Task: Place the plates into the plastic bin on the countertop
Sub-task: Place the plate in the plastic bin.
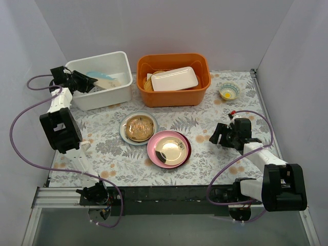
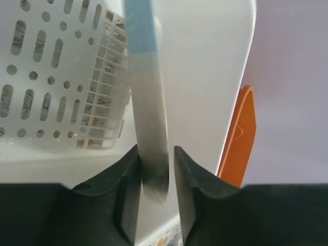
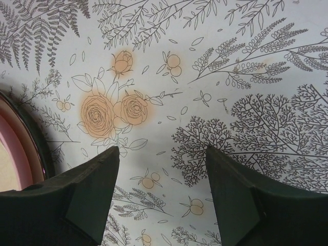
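Pale blue-and-cream plate [image 1: 104,80] sits tilted inside the plastic bin [image 1: 102,98] in the top view, being released by the left gripper [image 1: 91,82], while two stacks of plates [image 1: 139,128] lie flat on the countertop [image 1: 205,123]. From the left wrist, its fingers [image 2: 128,187] open around that plate's rim edge-on between them. From the right wrist, the right gripper [image 3: 161,174] hangs spread over bare countertop, a pink-rimmed plate [image 3: 28,148] just left of its fingers.

plastic bin [image 1: 105,97] rear left, tub [image 1: 173,98] just right, plates [image 1: 139,128] before them on countertop [image 1: 205,159]
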Robot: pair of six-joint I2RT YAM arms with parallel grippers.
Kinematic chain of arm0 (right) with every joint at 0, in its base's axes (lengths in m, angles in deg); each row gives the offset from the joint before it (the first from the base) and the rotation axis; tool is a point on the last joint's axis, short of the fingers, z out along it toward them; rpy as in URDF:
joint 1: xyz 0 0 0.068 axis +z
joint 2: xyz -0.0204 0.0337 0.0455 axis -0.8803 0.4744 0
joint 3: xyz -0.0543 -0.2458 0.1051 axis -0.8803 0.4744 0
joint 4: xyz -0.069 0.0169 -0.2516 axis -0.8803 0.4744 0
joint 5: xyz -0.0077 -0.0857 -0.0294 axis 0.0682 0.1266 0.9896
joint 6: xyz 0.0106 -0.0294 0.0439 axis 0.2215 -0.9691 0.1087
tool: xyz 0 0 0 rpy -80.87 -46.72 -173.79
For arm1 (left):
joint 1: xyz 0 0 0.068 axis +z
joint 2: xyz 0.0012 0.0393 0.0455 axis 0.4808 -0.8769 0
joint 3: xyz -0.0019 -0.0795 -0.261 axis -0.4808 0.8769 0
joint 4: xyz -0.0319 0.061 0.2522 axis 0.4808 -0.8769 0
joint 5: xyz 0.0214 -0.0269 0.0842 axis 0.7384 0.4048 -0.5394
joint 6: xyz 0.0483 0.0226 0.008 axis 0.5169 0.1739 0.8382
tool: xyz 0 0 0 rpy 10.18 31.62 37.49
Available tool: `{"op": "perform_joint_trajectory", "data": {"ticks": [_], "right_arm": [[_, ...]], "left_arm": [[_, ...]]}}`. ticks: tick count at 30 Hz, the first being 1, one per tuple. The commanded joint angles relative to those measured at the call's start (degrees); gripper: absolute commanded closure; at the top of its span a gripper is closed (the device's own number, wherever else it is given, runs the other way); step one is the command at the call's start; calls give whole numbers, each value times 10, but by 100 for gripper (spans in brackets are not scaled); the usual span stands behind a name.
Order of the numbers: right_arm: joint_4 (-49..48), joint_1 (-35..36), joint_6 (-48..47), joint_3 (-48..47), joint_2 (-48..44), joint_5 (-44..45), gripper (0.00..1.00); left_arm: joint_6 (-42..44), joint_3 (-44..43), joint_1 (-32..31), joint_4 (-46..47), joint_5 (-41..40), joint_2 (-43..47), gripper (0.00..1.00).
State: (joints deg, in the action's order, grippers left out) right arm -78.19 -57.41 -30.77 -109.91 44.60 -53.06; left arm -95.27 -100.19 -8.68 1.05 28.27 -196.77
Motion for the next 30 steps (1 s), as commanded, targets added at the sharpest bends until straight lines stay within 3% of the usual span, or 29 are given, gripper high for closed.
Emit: {"op": "perform_joint_trajectory", "data": {"ticks": [1,2,6,22,30], "right_arm": [[6,8,-6,-10,15,-2,24],[5,9,-5,-9,15,-2,24],[2,9,-1,-9,18,-9,24],[2,18,2,-14,12,-17,24],[8,21,3,-17,5,-21,24]], "left_arm": [[-2,-41,2,40,28,24,65],[-2,-41,1,38,24,24,53],[2,-43,2,27,16,23,42],[10,-55,1,8,39,33,29],[24,-58,-19,34,56,70,14]]}}
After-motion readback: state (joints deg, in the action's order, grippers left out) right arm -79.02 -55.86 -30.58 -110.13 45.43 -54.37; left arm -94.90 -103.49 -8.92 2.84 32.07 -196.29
